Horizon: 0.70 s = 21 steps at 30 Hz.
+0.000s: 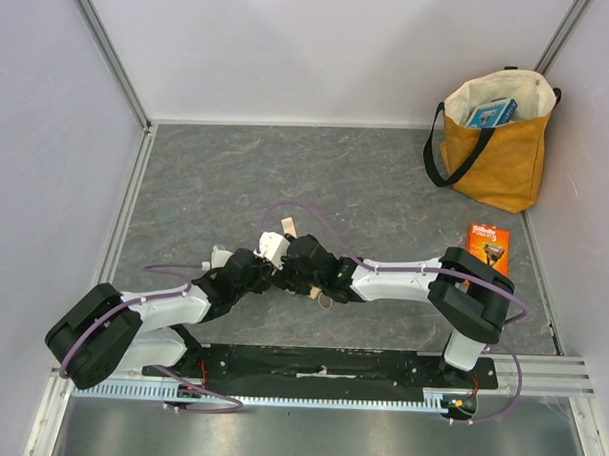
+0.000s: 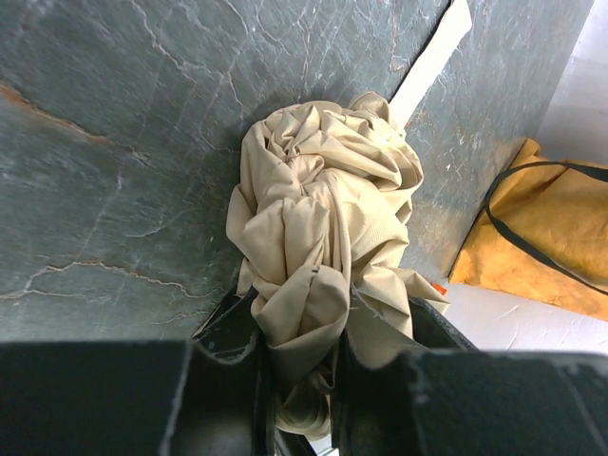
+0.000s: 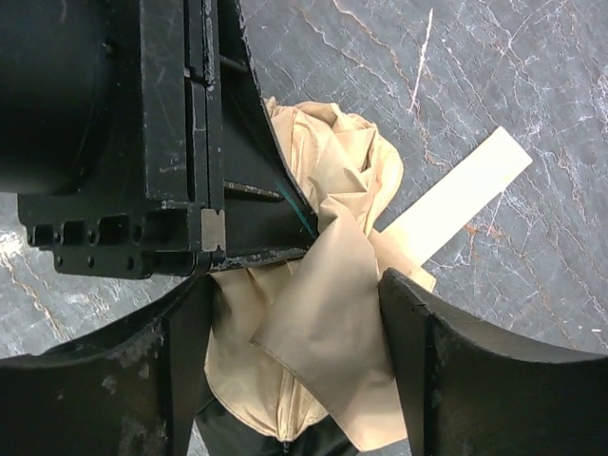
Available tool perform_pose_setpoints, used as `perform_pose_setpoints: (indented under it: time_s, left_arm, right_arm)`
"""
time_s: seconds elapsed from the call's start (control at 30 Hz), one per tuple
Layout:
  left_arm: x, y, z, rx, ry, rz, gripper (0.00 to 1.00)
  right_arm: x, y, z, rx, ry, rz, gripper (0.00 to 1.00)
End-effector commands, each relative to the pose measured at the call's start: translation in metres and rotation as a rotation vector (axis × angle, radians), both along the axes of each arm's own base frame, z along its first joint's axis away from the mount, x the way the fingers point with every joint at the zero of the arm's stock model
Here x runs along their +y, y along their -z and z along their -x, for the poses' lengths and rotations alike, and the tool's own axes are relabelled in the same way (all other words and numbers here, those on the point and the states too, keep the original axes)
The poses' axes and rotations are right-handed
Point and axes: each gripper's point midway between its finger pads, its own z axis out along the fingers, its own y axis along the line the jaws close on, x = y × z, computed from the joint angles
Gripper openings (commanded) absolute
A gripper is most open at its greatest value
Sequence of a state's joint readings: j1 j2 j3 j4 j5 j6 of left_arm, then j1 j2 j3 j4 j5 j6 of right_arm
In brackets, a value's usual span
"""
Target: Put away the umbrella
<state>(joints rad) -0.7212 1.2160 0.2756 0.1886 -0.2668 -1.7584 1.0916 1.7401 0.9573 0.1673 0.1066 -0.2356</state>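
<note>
The umbrella (image 1: 275, 245) is a crumpled bundle of pale beige-cream fabric at the middle of the table, between both grippers. My left gripper (image 1: 266, 267) is shut on a fold of the fabric; in the left wrist view the cloth (image 2: 323, 218) is pinched between the fingers (image 2: 299, 380). My right gripper (image 1: 295, 260) comes in from the right. In the right wrist view the fabric (image 3: 323, 313) lies between its open fingers. The cream closing strap (image 3: 456, 195) lies flat on the table beyond the bundle. The shaft and the knob handle are hidden.
A mustard-yellow tote bag (image 1: 498, 145) with black straps stands open at the back right, with a blue box (image 1: 491, 112) inside. It also shows in the left wrist view (image 2: 551, 228). An orange razor pack (image 1: 487, 246) lies by the right arm. Walls enclose three sides.
</note>
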Motion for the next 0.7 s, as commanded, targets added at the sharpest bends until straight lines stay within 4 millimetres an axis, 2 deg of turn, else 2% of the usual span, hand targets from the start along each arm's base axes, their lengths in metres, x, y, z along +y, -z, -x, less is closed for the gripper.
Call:
perform_pose_setpoints:
  time_s: [0.0,0.1,0.23,0.37,0.43,0.53,0.67]
  left_arm:
    - [0.036,0.065,0.063,0.284,0.04,-0.164,0.02]
    - [0.037,0.066,0.062,0.243,0.044,-0.141,0.02]
    - [0.041,0.068,0.063,0.199,0.044,-0.125,0.02]
    - [0.04,0.061,0.061,0.188,0.049,-0.124,0.02]
    - [0.038,0.058,0.061,0.213,0.048,-0.124,0.02]
    - [0.036,0.06,0.067,0.266,0.052,-0.12,0.02]
    - [0.034,0.064,0.073,0.32,0.061,-0.114,0.02]
  right_arm:
    - [-0.025,0.038,0.004,-0.044,0.025,0.146,0.73]
    - [-0.024,0.031,0.015,-0.001,-0.004,0.078,0.72]
    - [-0.022,0.029,0.032,0.063,-0.042,0.022,0.81]
    - [-0.024,0.042,0.029,0.066,-0.025,0.061,0.8]
    - [-0.024,0.045,0.021,0.033,0.015,0.086,0.8]
    - [-0.022,0.041,0.008,-0.046,0.065,0.099,0.8]
    - [-0.022,0.048,0.003,-0.118,0.077,0.144,0.78]
